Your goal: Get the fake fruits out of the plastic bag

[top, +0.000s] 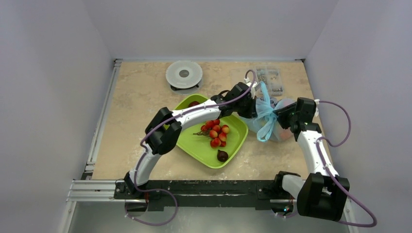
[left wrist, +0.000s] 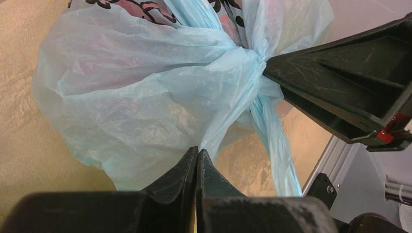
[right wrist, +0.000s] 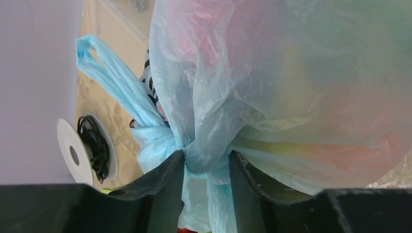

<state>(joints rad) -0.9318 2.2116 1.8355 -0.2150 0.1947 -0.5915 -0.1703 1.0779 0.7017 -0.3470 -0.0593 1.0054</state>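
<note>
My left hand is pressed together on a fold of the plastic bag — thin, crinkly film, probably slippery and easy to tear. My right hand pinches its knotted neck. The bag sits by the desk's right edge, about midway along it. The fake fruits blur inside — likely light and apt to roll, so I would grip film beside the knot.

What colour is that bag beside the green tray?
Light blue plastic bag; left wrist view.
</note>
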